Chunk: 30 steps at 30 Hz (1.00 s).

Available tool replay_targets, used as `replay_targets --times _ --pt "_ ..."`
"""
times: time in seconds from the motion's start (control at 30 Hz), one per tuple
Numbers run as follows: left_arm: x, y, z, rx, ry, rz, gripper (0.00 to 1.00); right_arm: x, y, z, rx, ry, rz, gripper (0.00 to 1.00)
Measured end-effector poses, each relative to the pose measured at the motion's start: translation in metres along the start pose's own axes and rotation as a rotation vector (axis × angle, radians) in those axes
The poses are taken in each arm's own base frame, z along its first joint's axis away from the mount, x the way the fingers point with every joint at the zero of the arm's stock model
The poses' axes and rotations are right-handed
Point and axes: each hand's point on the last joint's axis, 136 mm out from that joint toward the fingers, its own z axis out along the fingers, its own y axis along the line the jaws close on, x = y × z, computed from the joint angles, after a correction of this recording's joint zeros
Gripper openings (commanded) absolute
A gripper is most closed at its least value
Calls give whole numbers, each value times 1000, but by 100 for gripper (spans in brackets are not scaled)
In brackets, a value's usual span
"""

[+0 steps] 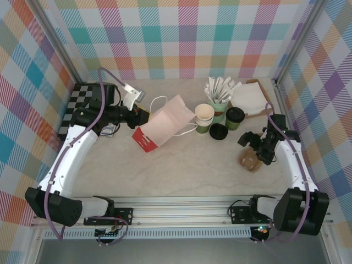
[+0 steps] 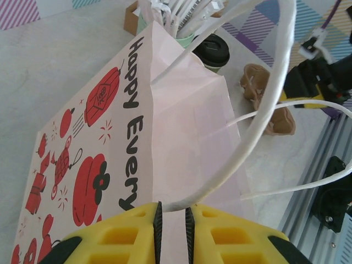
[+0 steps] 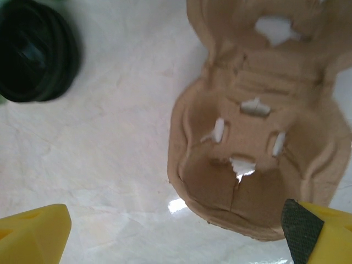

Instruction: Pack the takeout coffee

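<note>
The takeout coffee [image 1: 235, 117], a dark-green cup with a black lid [image 2: 213, 50], stands upright at the back right of the table. A pink paper bag [image 1: 165, 125] printed with red lanterns [image 2: 88, 181] stands upright in the middle, mouth upward. My left gripper [image 1: 139, 116] is at the bag's left end. Its jaws [image 2: 173, 212] stand a narrow gap apart, and the white handle cord [image 2: 258, 115] lies across that gap at the tips. My right gripper [image 1: 253, 146] hangs wide open [image 3: 176, 225] just above a brown pulp cup carrier [image 3: 258, 137], touching nothing.
A loose black lid [image 1: 218, 131] lies beside a stack of lidless green cups [image 1: 204, 117]. A mint cup of wrapped sticks [image 1: 220, 99] and a box of napkins [image 1: 250, 96] stand behind them. A checkerboard [image 1: 77, 104] sits at the far left.
</note>
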Motion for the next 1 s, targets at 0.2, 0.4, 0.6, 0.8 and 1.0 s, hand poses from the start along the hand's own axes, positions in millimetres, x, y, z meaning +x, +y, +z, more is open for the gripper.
replay_targets --times 0.2,0.4,0.6,0.8,1.0 --pt "2 6 4 -15 13 -9 24 10 4 26 -55 92 5 100" --pt "-2 22 3 -108 0 -19 21 12 11 42 -86 128 -3 100" --pt "-2 44 8 -200 7 -45 35 18 23 49 -116 143 -40 100" --pt "6 67 14 -265 35 -111 51 34 40 59 -166 215 -39 100" --pt "-1 83 -1 -372 -10 -171 82 55 70 62 -224 264 -61 100"
